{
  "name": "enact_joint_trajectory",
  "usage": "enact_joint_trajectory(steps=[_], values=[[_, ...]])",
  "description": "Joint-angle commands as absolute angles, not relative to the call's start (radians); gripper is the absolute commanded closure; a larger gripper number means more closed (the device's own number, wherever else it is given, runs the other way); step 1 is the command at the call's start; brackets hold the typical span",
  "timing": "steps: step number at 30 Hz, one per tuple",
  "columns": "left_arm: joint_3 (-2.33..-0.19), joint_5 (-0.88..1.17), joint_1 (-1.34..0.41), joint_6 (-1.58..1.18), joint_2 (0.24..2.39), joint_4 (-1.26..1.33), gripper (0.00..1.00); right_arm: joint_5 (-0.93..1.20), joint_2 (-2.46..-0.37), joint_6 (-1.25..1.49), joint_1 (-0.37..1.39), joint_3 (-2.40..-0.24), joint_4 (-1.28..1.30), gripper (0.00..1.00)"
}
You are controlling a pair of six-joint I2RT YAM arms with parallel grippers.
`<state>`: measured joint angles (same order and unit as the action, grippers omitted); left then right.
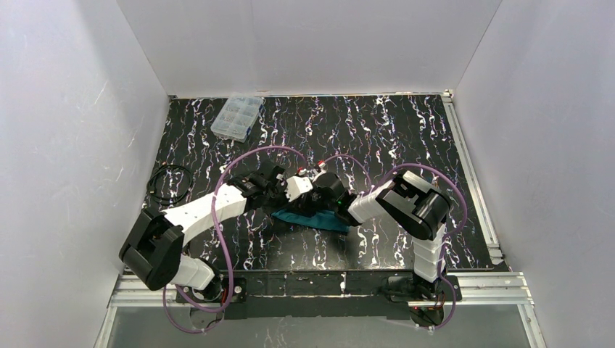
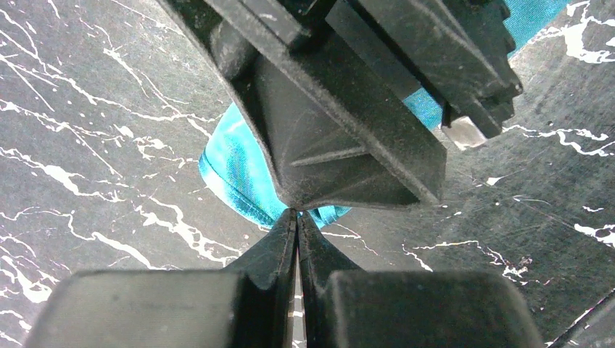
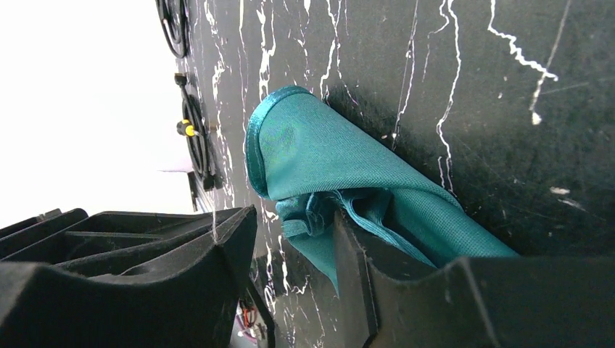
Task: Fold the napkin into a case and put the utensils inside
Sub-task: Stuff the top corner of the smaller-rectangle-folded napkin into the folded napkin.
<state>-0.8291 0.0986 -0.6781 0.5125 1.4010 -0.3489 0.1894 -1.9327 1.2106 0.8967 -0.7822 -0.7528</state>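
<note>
Top external view: the napkin [image 1: 319, 220] lies as a small folded teal bundle on the black marbled table [image 1: 406, 130], just toward 6 o'clock from the table's middle. Both arms reach in over the napkin's 12 o'clock side, so only its 6 o'clock part shows. A clear plastic compartment box [image 1: 237, 116] sits far off at 11 o'clock near the back wall, and a coil of black cable [image 1: 170, 185] lies at 9 o'clock by the left wall. In the left wrist view the left gripper [image 2: 296, 217] has its two fingers pressed flat together, with no gap between them. Their tips meet right at the cloth's stitched hem, under a finger of the other arm, and it cannot be told whether any cloth is pinched between them. In the right wrist view the right gripper [image 3: 294, 225] stands with its jaws apart. The rolled edge and loose inner folds of the napkin sit between the fingertips, one finger resting against the cloth and the other clear of it.
</note>
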Motion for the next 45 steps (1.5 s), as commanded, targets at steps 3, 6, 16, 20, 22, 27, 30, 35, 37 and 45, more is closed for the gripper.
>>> enact_joint_trajectory(steps=[3, 6, 16, 20, 22, 27, 30, 35, 37, 45], values=[[-0.824, 0.172, -0.687, 0.500, 1.386, -0.344, 1.00, 0.186, -1.920, 1.273, 0.902, -0.754, -0.868, 0.44], [-0.842, 0.167, -0.684, 0.498, 1.372, -0.371, 1.00, 0.194, -1.911, 1.279, 0.900, -0.765, -0.865, 0.44], [-0.854, 0.204, -0.662, 0.521, 1.271, -0.463, 0.95, 0.199, -1.867, 1.274, 0.896, -0.758, -0.887, 0.42], [-0.828, 0.217, -0.661, 0.525, 1.247, -0.438, 0.95, 0.200, -1.869, 1.275, 0.890, -0.766, -0.879, 0.41], [-0.821, 0.210, -0.660, 0.536, 1.247, -0.427, 0.93, 0.202, -1.878, 1.276, 0.889, -0.769, -0.871, 0.41], [-0.807, 0.197, -0.638, 0.558, 1.268, -0.396, 0.86, 0.186, -1.846, 1.275, 0.872, -0.735, -0.849, 0.42], [-0.808, 0.221, -0.607, 0.559, 1.298, -0.381, 0.86, 0.166, -1.808, 1.236, 0.867, -0.737, -0.763, 0.41], [-0.817, 0.256, -0.597, 0.582, 1.354, -0.351, 0.85, 0.163, -1.832, 1.290, 0.868, -0.704, -0.847, 0.42], [-0.818, 0.276, -0.597, 0.586, 1.362, -0.333, 0.85, 0.159, -1.835, 1.321, 0.869, -0.677, -0.900, 0.42], [-0.827, 0.256, -0.599, 0.614, 1.419, -0.292, 0.86, 0.126, -1.730, 1.271, 0.863, -0.601, -0.874, 0.58]])
